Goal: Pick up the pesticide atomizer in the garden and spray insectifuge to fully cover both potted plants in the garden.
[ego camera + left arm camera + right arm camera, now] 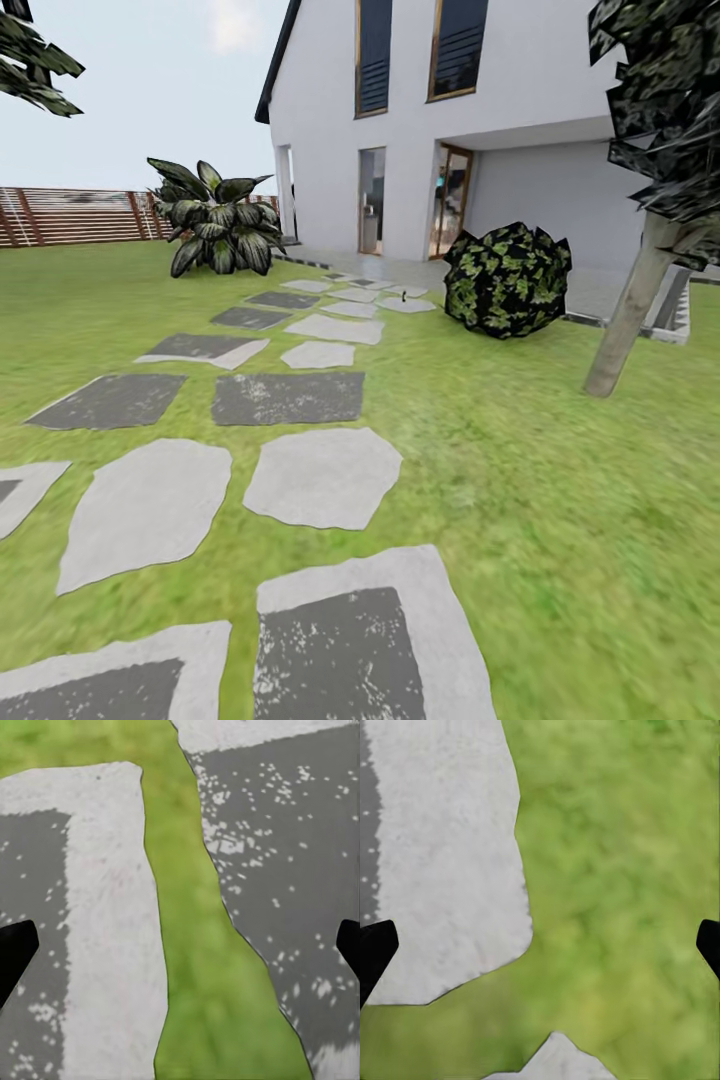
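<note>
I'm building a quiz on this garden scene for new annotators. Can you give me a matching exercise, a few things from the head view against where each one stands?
Things:
1. broad-leaved plant
2. round dark bush
3. slanted tree trunk
4. wooden fence

Places:
A. on the right of the lawn, leaning up out of frame
B. far left, along the back edge of the lawn
C. left of the stone path, in front of the house corner
D. right of the stone path, before the house doors

Pairs: 1-C, 2-D, 3-A, 4-B
</note>
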